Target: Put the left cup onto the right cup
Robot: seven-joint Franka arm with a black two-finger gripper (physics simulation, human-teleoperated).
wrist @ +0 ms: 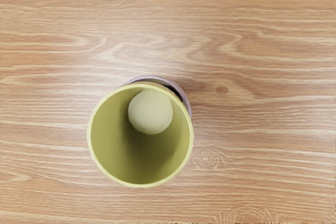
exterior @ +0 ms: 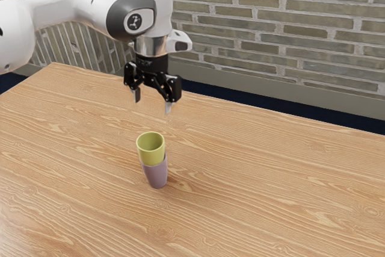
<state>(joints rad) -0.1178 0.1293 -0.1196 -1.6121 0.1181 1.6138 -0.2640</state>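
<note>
**A:** Where is the yellow-green cup (exterior: 150, 147) sitting now?

**B:** It is sitting inside the mauve cup (exterior: 156, 174), mouth up, near the middle of the wooden surface (exterior: 271, 179). The gripper (exterior: 152, 105) is hanging above the pair, with its fingers spread apart and holding nothing.

**A:** So what is worrying you?

**B:** The stack seems to be leaning a little toward the exterior view's left, and it is standing only on the narrow base of the lower cup. If the gripper is moving sideways too low, one finger could be catching the upper rim and tipping both cups over. I think a straight rise is safer.
</note>
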